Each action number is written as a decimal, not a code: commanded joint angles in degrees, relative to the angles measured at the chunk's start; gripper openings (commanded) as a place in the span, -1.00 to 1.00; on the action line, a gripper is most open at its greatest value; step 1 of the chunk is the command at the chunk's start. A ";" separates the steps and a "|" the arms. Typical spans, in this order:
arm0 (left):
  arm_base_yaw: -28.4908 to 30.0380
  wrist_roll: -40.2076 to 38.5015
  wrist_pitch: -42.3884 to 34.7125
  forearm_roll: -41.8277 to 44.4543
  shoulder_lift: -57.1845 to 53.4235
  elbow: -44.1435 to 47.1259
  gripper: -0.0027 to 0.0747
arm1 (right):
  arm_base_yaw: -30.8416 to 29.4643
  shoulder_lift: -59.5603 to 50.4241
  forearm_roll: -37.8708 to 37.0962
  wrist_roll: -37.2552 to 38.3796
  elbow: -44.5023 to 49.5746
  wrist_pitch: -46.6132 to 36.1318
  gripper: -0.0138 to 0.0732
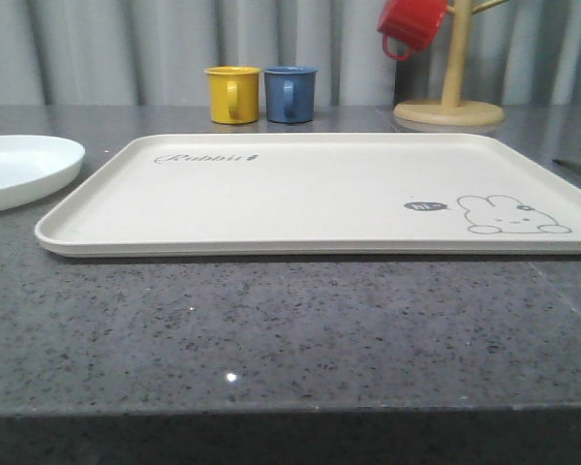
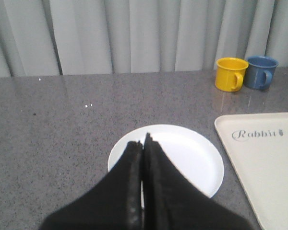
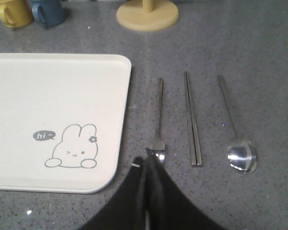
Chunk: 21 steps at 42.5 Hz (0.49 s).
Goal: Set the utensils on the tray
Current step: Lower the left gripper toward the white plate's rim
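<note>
We start at our right gripper [image 3: 149,160]: its jaws are pressed together with nothing between them, the tips hanging just at the tined end of the fork [image 3: 158,122]; we cannot tell whether they touch the metal. Our left gripper [image 2: 143,143] is likewise closed on nothing, poised over the round white plate [image 2: 192,158], which sits just beside the tray's short end nearest the "Rabbit" script.

Taking the tray [image 3: 38,86] as our landmark: all three utensils lie on the grey countertop [image 3: 259,57] off its rabbit-drawing end, parallel to that edge. The fork is nearest the tray, the chopsticks [image 3: 192,120] next out, paired side by side, and the spoon [image 3: 236,124] farthest, its bowl toward our wrist. Beyond the tray's far long edge stand a yellow mug [image 1: 232,94] and a blue mug [image 1: 290,93], with a wooden mug stand [image 1: 450,97] holding a red mug [image 1: 412,24] near the far corner.

The tray's surface, as seen from the front, carries nothing but its printed drawing. So we judge the task as barely begun: no piece placed, none yet gripped. Fork, chopsticks and spoon all remain to be lifted across the rim, the fork likely first.
</note>
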 commanded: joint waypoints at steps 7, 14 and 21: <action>-0.43 -0.42 -2.29 -0.59 5.02 -2.02 -0.98 | -0.27 4.95 0.23 0.00 -2.05 -3.02 -0.82; -0.43 -0.42 0.81 -0.59 8.22 -2.02 -0.57 | -0.27 5.84 0.23 -1.17 -2.05 -3.01 -0.24; -0.43 -0.42 2.49 -0.11 11.47 -2.02 0.31 | -0.27 6.16 0.23 -1.17 -2.05 -3.45 0.52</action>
